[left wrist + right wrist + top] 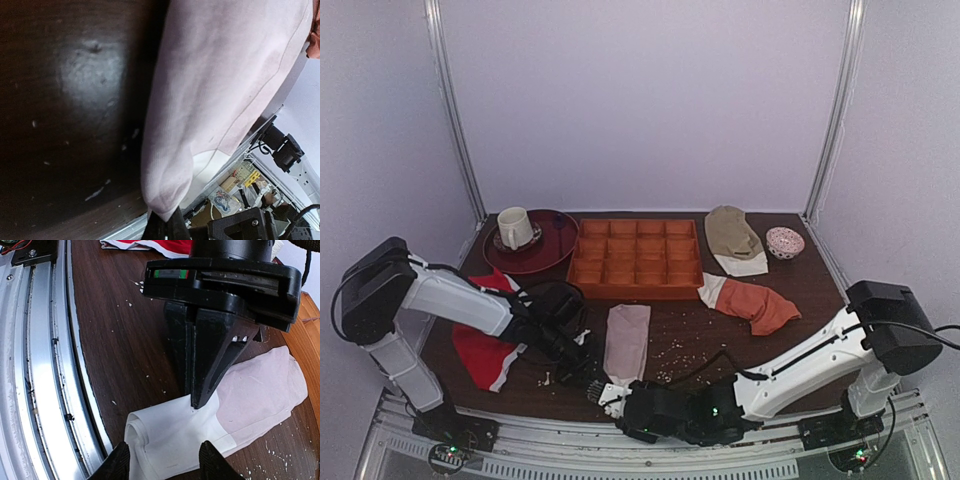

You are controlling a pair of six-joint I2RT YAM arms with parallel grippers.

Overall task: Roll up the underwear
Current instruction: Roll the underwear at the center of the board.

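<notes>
The underwear (627, 342) lies on the table (800, 330) as a folded strip. Its long axis runs from the near edge toward the orange tray (638, 258), and the white waistband (175, 435) is at the near end. The right end effector (167, 462) is closest: it sits right at that near end, its fingers apart on either side of the waistband's curled edge and holding nothing. The left end effector (196, 399) reaches in from the left with its fingers closed, the tip pressing on the waistband; whether it pinches any cloth is unclear. From here a roll would likely travel away from the robot, along the strip.
</notes>
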